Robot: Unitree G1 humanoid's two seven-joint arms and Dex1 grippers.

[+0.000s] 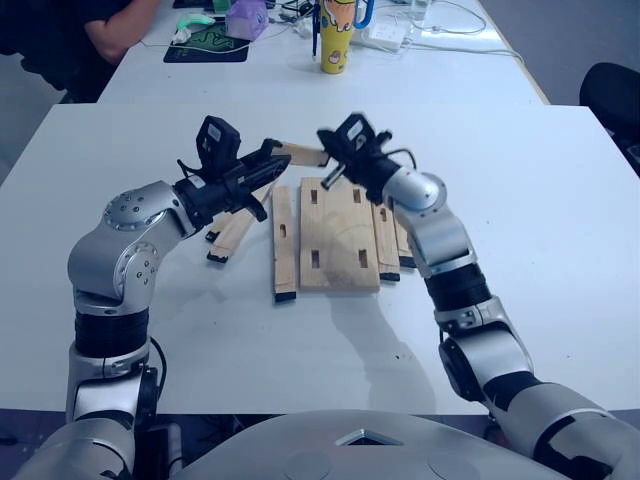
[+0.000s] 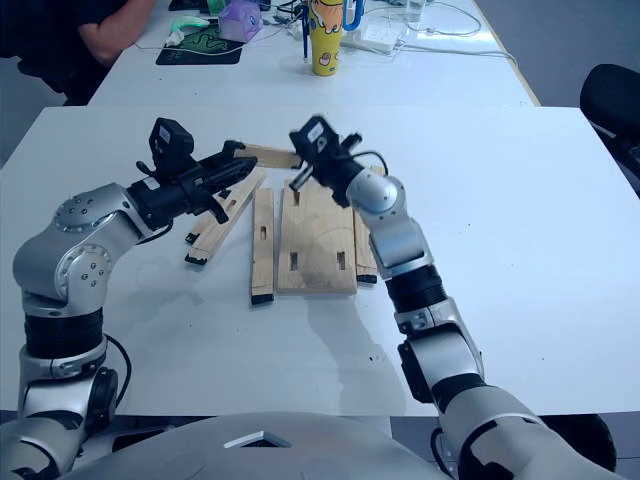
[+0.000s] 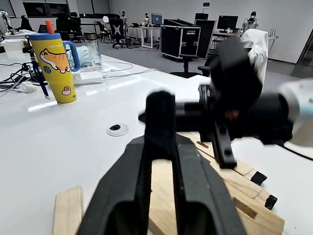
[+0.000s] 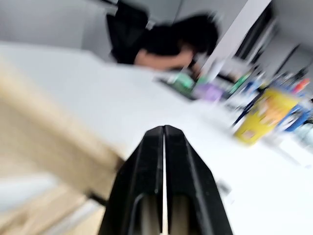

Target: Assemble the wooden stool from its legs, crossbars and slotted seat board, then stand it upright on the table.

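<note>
Left gripper (image 1: 266, 160) clamped on wooden bar (image 1: 303, 154), above far edge of slotted seat board (image 1: 340, 240); right gripper (image 1: 328, 177) fingers together, just beside bar's free end.

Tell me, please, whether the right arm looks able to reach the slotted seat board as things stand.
Probably yes: the right claw hangs shut close over the far edge of the slotted seat board, nothing between them, though it must open first.
</note>
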